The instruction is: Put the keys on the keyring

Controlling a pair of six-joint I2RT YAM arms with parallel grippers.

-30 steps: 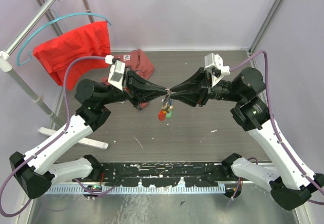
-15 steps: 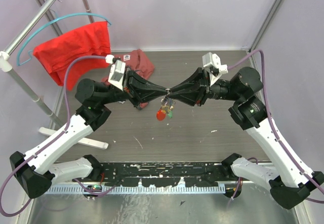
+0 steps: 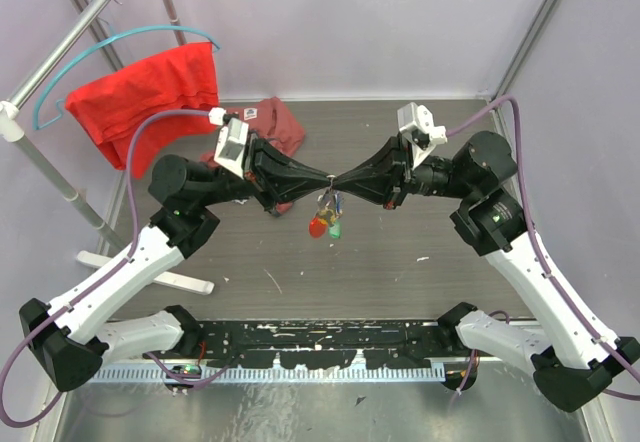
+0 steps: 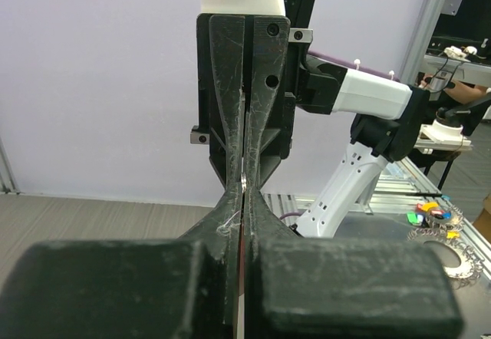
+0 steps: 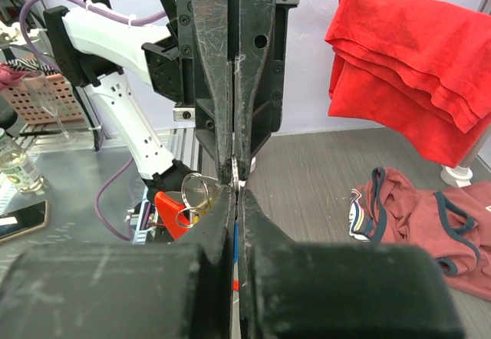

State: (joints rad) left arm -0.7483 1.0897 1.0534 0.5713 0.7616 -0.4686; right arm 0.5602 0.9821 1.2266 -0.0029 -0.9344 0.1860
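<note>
Both black two-finger grippers are met tip to tip in the air above the middle of the grey-brown wooden table (image 3: 420, 252). The left gripper (image 3: 325, 176) is clenched tight. A silvery sliver is seen in its seam in the left wrist view, so the thin silvery metal keyring w/ flat red oval tag (image 3: 319, 227) is judged to be pinched there. The right gripper (image 3: 342, 179) is also clamped fully. Whether wire or a key is caught in it can't be told, as the seam is hidden.

The keyring is hung just below the meeting point, clear of the table. In the right wrist view its loop (image 5: 196, 189) is seen at the left finger's side, tag beneath. The small silver keys (image 3: 333, 229), incl. one w/ a green plastic head, are bunched beside the tag. Which are already threaded can't be made out.

Handling (judged):
- The bunch is very light, but it is loose and swings freely.
- The ring wire is stiff, springy, thin and smooth, so it is prob. easily slipped or twisted out of a pinch.
- The ring is best taken across the wire, near the split end.
- Keys are best taken flat on the plastic head, w/ blade and hole left free.
- The tag is not to be used as a grip point, since the ring pivots on it.
</note>
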